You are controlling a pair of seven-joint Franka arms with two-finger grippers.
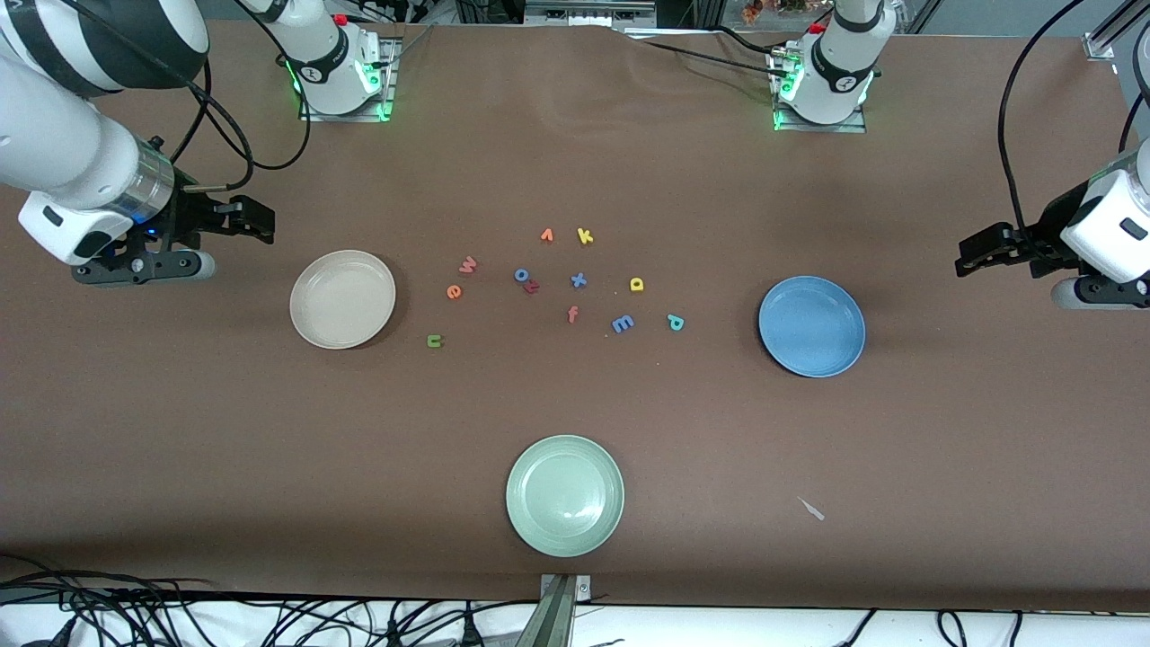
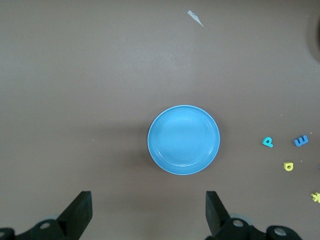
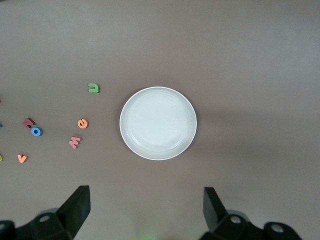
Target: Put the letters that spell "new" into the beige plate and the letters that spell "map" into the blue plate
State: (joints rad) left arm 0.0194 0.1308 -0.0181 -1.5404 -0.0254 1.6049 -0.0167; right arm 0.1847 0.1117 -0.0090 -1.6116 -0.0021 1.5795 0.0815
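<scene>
The beige plate [image 1: 342, 298] [image 3: 158, 123] lies empty toward the right arm's end. Beside it are the pinkish-red w [image 1: 467, 265] [image 3: 75, 142], orange e [image 1: 454, 291] [image 3: 82, 123] and olive-green n [image 1: 435, 341] [image 3: 93, 88]. The blue plate [image 1: 811, 326] [image 2: 183, 140] lies empty toward the left arm's end, with the teal p [image 1: 676, 322] [image 2: 268, 142], blue m [image 1: 623, 323] [image 2: 301, 141] and yellow a [image 1: 637, 284] [image 2: 288, 166] beside it. My right gripper [image 1: 262, 223] [image 3: 147, 207] hovers open near the beige plate. My left gripper [image 1: 963, 256] [image 2: 148, 210] hovers open near the blue plate.
A pale green plate [image 1: 564, 495] lies near the table's front edge. Other letters sit mid-table: yellow k [image 1: 585, 236], orange v [image 1: 546, 235], blue o [image 1: 521, 275], blue x [image 1: 579, 280], salmon f [image 1: 572, 314]. A small white scrap [image 1: 812, 509] lies nearer the front camera than the blue plate.
</scene>
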